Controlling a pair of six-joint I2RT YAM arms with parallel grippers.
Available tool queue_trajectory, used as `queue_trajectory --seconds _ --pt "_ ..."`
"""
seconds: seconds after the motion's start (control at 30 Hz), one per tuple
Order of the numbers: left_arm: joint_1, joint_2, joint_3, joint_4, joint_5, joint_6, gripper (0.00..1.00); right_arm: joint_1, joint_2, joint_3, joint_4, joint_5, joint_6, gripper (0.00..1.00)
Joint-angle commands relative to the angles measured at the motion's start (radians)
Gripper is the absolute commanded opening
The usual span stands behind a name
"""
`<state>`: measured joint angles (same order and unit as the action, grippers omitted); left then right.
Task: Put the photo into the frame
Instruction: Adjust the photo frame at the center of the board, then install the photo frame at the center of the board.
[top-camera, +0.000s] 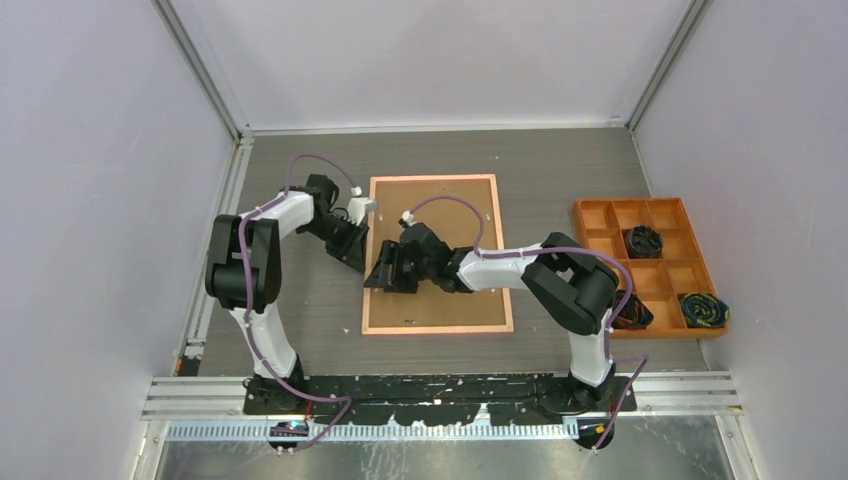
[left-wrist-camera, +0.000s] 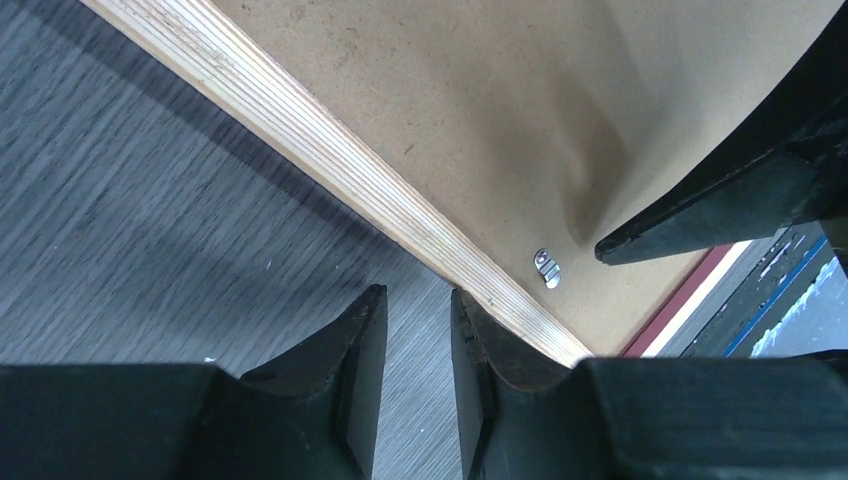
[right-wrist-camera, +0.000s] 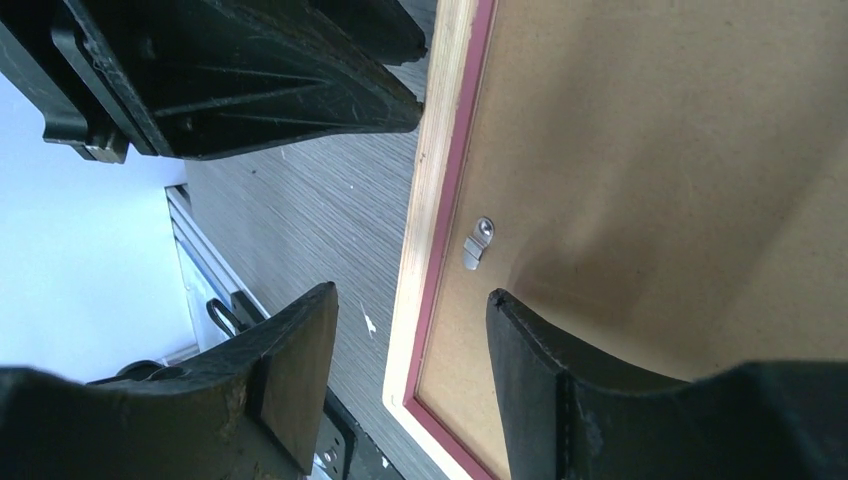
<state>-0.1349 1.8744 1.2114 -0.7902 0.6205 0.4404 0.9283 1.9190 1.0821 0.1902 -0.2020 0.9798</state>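
Fingers (left-wrist-camera: 350, 340) of the left end effector (top-camera: 353, 262) stood a narrow gap apart, gripping nothing, just beside the left edge of the frame (top-camera: 437, 327), which lay face down mid-counter (top-camera: 330, 330) with its brown backing board (top-camera: 460, 305) up. The right end effector (right-wrist-camera: 410, 295) hung spread wide astride that edge, near a metal clip (right-wrist-camera: 478, 243). An orange tray (top-camera: 578, 230) sat at far right.

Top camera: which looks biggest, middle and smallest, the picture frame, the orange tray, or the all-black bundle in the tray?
1. Picture frame: biggest.
2. Orange tray: only a little smaller.
3. Black bundle: smallest by far, it fits in one box of the tray.
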Motion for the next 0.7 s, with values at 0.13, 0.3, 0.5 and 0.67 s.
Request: queue_trajectory --seconds 0.13,0.3,0.5,0.67 --pt "0.008 0.001 0.008 -0.001 0.012 -0.003 0.30 0.008 0.026 0.049 0.066 -0.019 0.018 0.56" --pt "0.008 -0.006 0.003 0.001 0.005 -0.002 0.29 0.009 0.048 0.055 0.060 -0.027 0.017 0.53" --pt "0.008 -0.009 -0.004 0.010 -0.006 0.001 0.29 0.009 0.072 0.066 0.058 -0.045 0.028 0.51" --pt "0.008 -0.009 -0.009 0.014 -0.005 0.001 0.29 0.009 0.080 0.074 0.048 -0.039 0.018 0.49"
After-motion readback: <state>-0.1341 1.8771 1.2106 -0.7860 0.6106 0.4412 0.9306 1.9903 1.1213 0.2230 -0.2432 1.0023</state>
